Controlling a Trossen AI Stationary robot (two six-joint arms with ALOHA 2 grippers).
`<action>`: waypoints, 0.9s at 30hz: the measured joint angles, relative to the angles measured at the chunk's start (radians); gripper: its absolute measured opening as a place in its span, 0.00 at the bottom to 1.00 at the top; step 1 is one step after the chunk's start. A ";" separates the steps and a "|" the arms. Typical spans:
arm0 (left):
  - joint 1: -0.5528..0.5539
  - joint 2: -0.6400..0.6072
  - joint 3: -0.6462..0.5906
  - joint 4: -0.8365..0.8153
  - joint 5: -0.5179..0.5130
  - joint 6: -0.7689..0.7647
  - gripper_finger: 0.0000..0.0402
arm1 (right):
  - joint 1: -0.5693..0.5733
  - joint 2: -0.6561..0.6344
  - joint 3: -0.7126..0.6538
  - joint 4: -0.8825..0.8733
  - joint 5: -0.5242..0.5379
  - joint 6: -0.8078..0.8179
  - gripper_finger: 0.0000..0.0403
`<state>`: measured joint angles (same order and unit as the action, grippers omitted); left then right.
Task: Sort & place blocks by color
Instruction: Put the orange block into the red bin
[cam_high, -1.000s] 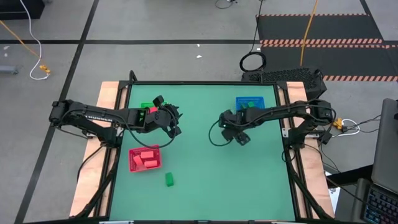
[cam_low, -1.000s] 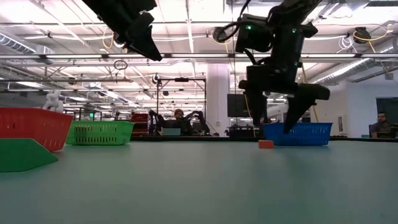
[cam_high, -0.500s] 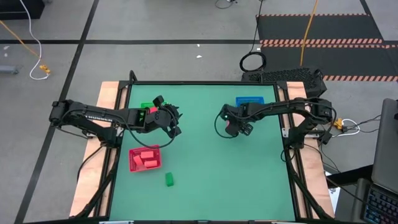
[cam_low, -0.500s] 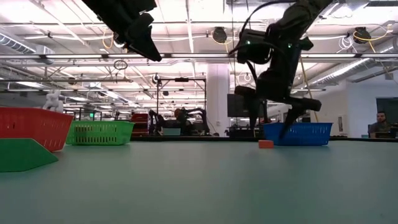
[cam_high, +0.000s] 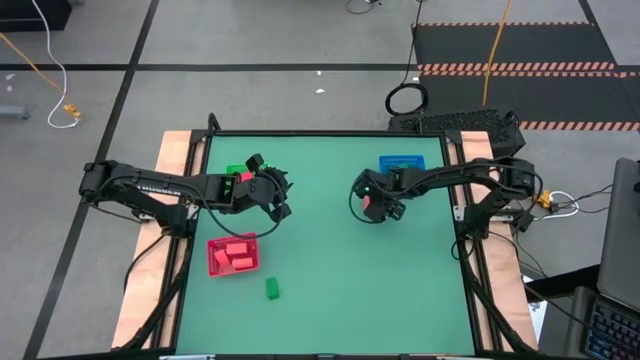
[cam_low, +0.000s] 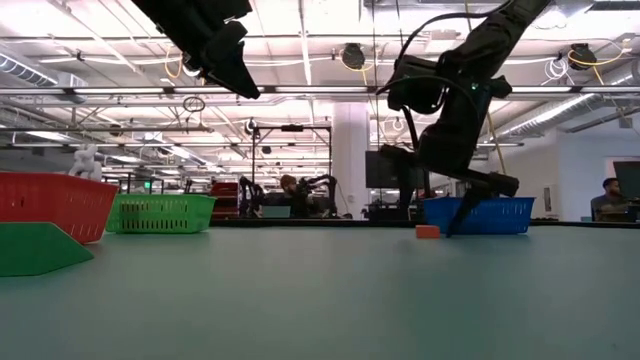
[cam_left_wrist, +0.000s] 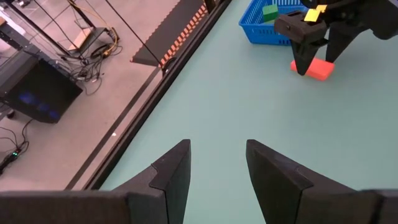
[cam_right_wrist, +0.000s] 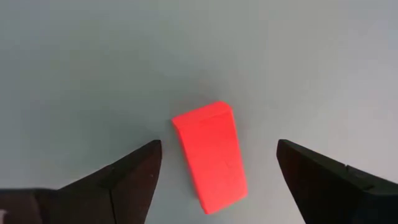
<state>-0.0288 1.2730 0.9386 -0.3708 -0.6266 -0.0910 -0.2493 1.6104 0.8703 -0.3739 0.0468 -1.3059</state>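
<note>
The right gripper (cam_right_wrist: 214, 171) hovers spread, unclenched, straddling the red block (cam_right_wrist: 210, 155) just beside the blue tray (cam_low: 480, 214). Risk: the block lies skewed to the fingers and may twist on closure. Beyond it, the left gripper (cam_left_wrist: 216, 167) waits open over bare mat.

**Table layout: trays, blocks, both arms**

Right gripper (cam_right_wrist: 214, 171), fingers spread, sits low over a lone block (cam_right_wrist: 209, 156) on the table (cam_high: 330, 280), just beside the far-right tray (cam_high: 401, 163), which holds a block (cam_left_wrist: 269, 12). Left gripper (cam_high: 278, 207), parted, hangs between the far-left tray (cam_high: 236, 172) and a near-left tray (cam_high: 233, 254) holding several blocks. Another block (cam_high: 271, 288) lies just before that tray.
</note>
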 joint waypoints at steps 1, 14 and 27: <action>0.000 0.000 0.000 0.000 0.000 0.000 0.40 | 0.000 0.000 -0.006 0.003 -0.001 0.000 0.77; 0.000 0.000 0.000 -0.001 0.000 0.000 0.40 | 0.002 0.031 -0.028 -0.006 0.005 -0.021 0.43; 0.000 0.000 0.000 -0.002 0.000 0.000 0.40 | 0.084 0.029 -0.027 0.023 0.111 0.108 0.25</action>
<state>-0.0288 1.2728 0.9386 -0.3725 -0.6266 -0.0906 -0.1658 1.6398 0.8433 -0.3509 0.1581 -1.1978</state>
